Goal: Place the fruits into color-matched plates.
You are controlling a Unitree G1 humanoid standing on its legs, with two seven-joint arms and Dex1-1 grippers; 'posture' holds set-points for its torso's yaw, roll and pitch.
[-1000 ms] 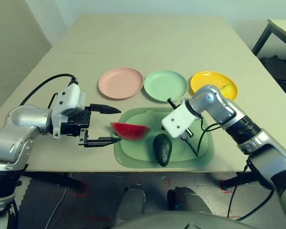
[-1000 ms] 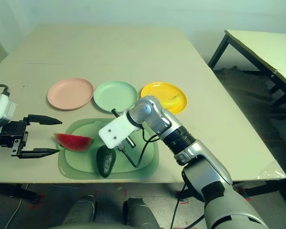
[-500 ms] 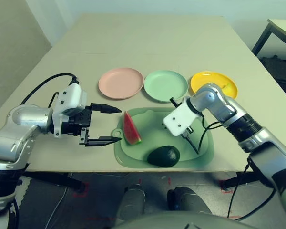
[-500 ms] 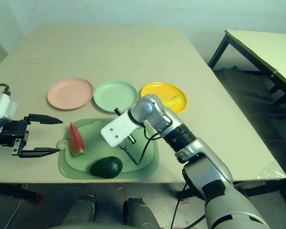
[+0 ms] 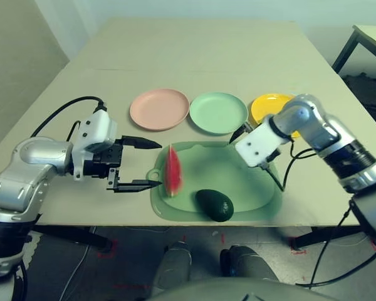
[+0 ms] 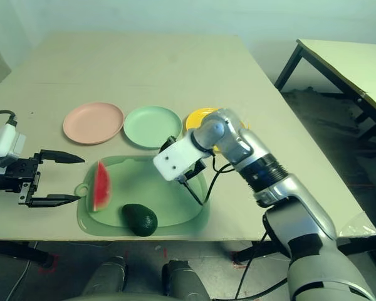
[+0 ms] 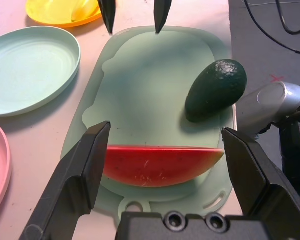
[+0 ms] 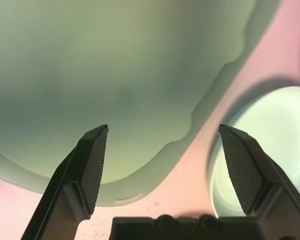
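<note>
By the tabletop's point(image 5: 194, 56) near edge, the watermelon wedge point(image 5: 173, 172) is probably light, stiff, slick: pinch mid-length; left hand point(image 5: 161, 163) and right hand point(image 8: 163, 128) wide open, empty.

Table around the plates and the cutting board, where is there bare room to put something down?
Bare: the table beyond the plates. Crowded: the cutting board near its front edge, with the avocado, and its left, with the watermelon wedge.
</note>
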